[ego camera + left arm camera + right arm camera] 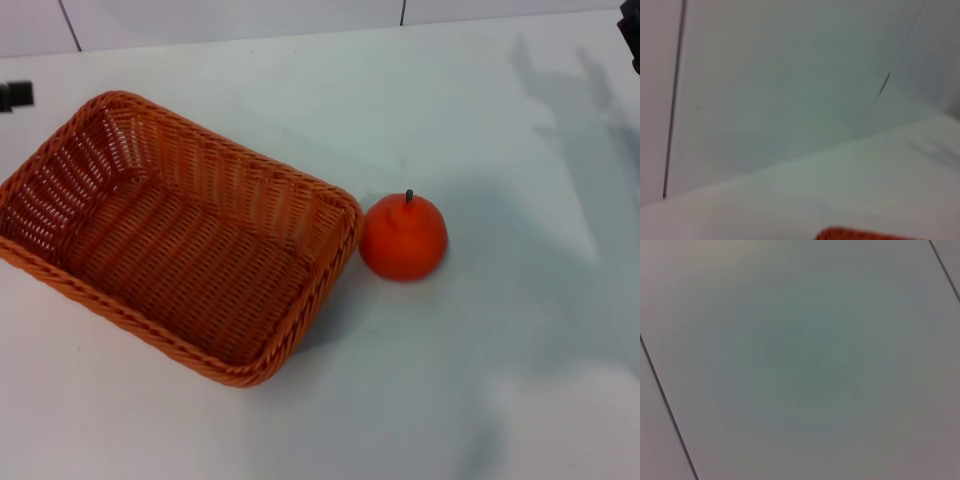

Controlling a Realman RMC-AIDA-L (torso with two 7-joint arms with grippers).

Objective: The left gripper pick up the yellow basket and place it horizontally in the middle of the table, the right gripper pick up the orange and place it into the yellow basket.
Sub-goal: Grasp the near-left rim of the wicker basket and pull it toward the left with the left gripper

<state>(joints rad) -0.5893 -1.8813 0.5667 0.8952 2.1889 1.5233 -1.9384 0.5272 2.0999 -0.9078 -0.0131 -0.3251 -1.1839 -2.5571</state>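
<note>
The yellow basket (180, 235), orange-brown wicker with a braided rim, lies at an angle on the left half of the white table (480, 400); it is empty. A strip of its rim shows in the left wrist view (865, 234). The orange (403, 238) with its dark stem stands on the table just right of the basket's far right corner, close to the rim. A small dark tip of my left gripper (14, 95) shows at the far left edge, behind the basket. A dark part of my right gripper (631, 35) shows at the top right corner, far from the orange.
A white panelled wall (250, 20) with dark seams runs behind the table's far edge. The arms' shadows fall on the table at the right. The right wrist view shows only plain wall panels (800, 360).
</note>
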